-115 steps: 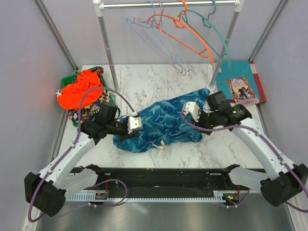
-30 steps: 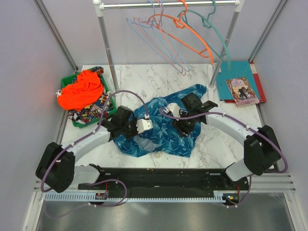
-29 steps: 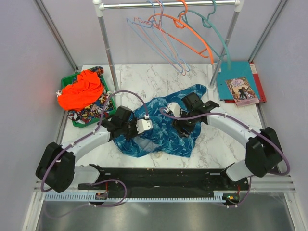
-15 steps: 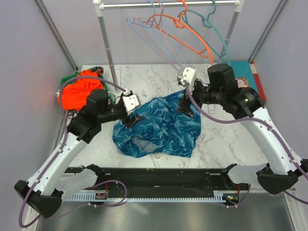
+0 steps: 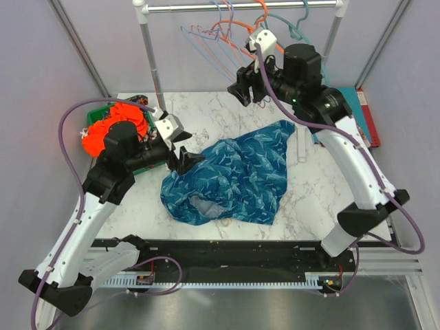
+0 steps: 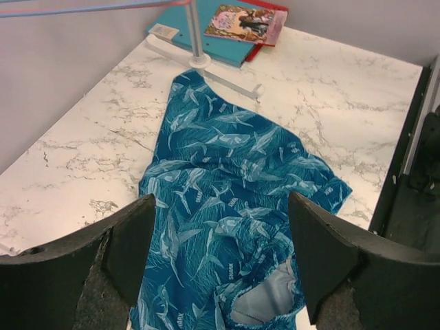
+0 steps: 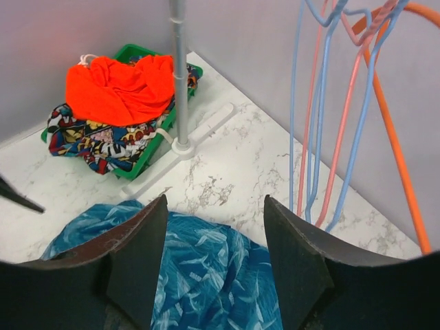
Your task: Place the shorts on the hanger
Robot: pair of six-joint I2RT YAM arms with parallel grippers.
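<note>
- The shorts (image 5: 227,182) lie crumpled on the marble table (image 5: 206,113), roughly in the middle, spread between the two arms, with nothing gripping them
- A pale lining shows at the opening on the near-left side of the shorts
- The left gripper (image 5: 184,159) hangs above the left edge of the shorts; its fingers stand wide apart and there is nothing between them
- The right gripper (image 5: 247,93) is raised high at the back, close to the hangers on the rail (image 5: 240,7); its fingers are spread too, and it holds nothing
- The hanger (image 7: 295,103), the thin pale blue one, hangs from the rail, and from the right wrist it appears just ahead and to the right of the fingers, not touched
- A thin pink hanger (image 7: 337,151) hangs against it, and a thicker orange hanger (image 7: 399,158) is further right
- Off to the left, an orange garment (image 7: 120,79) is heaped in a green basket (image 7: 148,161) beside the rack's post (image 7: 180,69)
- At the far right corner a book (image 6: 244,20) rests on a teal folder (image 6: 199,38)
</note>
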